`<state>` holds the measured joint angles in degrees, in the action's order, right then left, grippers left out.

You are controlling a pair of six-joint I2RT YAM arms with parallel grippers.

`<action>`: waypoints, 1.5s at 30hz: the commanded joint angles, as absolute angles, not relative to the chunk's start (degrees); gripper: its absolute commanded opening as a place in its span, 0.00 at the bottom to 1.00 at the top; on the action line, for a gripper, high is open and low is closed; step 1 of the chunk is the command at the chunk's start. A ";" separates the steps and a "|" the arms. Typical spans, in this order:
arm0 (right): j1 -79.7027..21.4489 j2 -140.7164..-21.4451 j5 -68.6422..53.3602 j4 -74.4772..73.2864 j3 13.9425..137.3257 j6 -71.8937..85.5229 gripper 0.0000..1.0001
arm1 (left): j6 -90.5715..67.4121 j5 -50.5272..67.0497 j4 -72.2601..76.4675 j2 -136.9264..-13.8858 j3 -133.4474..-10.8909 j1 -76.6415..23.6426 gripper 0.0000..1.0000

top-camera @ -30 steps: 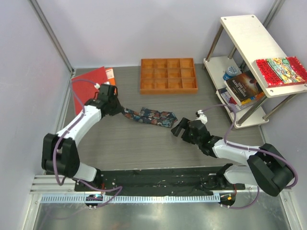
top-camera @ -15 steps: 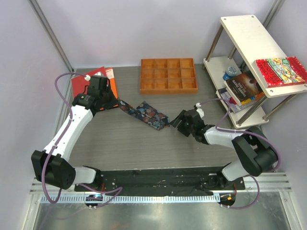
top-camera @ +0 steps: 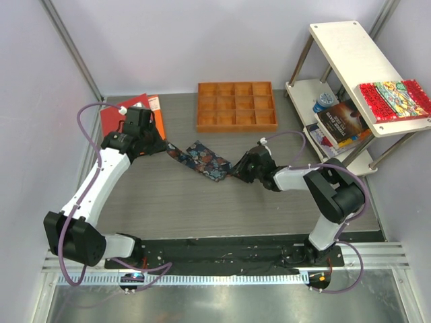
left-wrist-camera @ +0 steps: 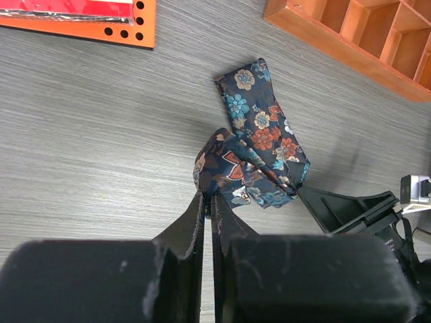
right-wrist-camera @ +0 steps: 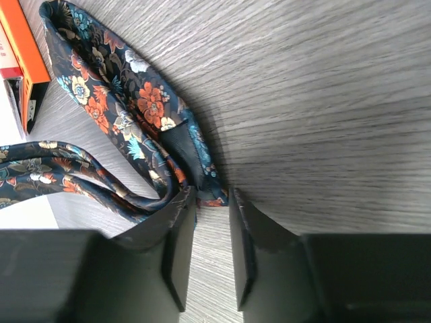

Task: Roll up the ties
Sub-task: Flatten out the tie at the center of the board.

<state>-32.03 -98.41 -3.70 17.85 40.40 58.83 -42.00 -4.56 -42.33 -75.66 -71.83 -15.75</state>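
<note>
The tie [top-camera: 202,159] is dark navy with orange, teal and white flowers. It lies folded on the grey table between my two grippers. My left gripper [top-camera: 163,149] is shut on a bunched fold of the tie [left-wrist-camera: 259,134] at its left end, the fabric pinched at the fingertips [left-wrist-camera: 209,202]. My right gripper [top-camera: 236,169] sits low at the tie's right end. In the right wrist view its jaws [right-wrist-camera: 212,195] stand a narrow gap apart, with the tie's [right-wrist-camera: 135,101] tip just inside the mouth and bare table visible between the fingers.
A wooden compartment tray [top-camera: 236,106] stands behind the tie. A red-orange folder [top-camera: 128,114] lies at the back left, near my left gripper. A white two-level shelf [top-camera: 350,47] at the right holds books [top-camera: 340,121] and a red patterned book [top-camera: 394,97].
My right arm has reached left to the tie's right end and its jaws have narrowed a lot. My left arm rose with the tie a second ago, then held still.
</note>
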 commanded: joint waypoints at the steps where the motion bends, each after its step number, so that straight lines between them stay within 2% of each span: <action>1: -32.70 -102.92 -3.25 6.86 38.23 57.04 0.31 | -42.01 -5.62 -42.63 -73.83 -72.25 -16.00 0.04; 8: -32.61 -105.02 -4.04 7.03 39.99 56.43 0.21 | -41.75 -5.54 -42.54 -73.65 -72.25 -16.00 0.04; 9: -32.69 -105.64 -4.57 7.90 40.08 56.34 0.16 | -41.66 -5.62 -42.54 -73.74 -72.25 -16.00 0.04; 13: -32.78 -107.66 -6.06 9.58 40.43 56.34 0.08 | -41.57 -5.89 -42.54 -74.00 -72.25 -16.00 0.04; 14: -32.70 -107.93 -6.24 10.19 40.43 56.16 0.02 | -41.57 -5.80 -42.54 -74.09 -72.25 -16.00 0.04; 21: -32.61 -105.92 -7.47 9.50 40.78 54.50 0.01 | -41.40 -5.98 -44.20 -74.27 -74.69 -16.00 0.04; 28: -29.62 -93.11 -6.95 0.37 39.56 50.90 0.01 | -40.87 -7.99 -51.49 -73.65 -83.13 -16.00 0.04; 33: -28.65 -88.94 -7.46 -4.39 39.81 47.64 0.01 | -41.04 -8.35 -54.67 -72.69 -88.94 -16.00 0.04; 36: -28.57 -91.14 -9.84 -3.43 43.40 44.58 0.27 | -41.40 -7.39 -55.02 -72.33 -89.82 -16.00 0.05; 37: -28.65 -91.84 -9.84 -3.51 44.46 43.60 0.39 | -41.48 -7.12 -55.02 -72.33 -89.91 -16.00 0.05; 40: -28.65 -96.14 -10.37 -3.95 49.12 40.09 0.52 | -41.49 -6.86 -54.93 -72.33 -89.65 -16.00 0.05; 45: -28.74 -104.66 -13.53 -4.13 56.77 37.27 0.53 | -41.05 -7.03 -54.41 -72.25 -88.51 -16.00 0.05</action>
<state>-28.49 -99.72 -11.18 -2.96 52.56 41.89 -41.58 -7.18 -54.70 -72.90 -88.42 -15.79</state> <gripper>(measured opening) 0.531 0.047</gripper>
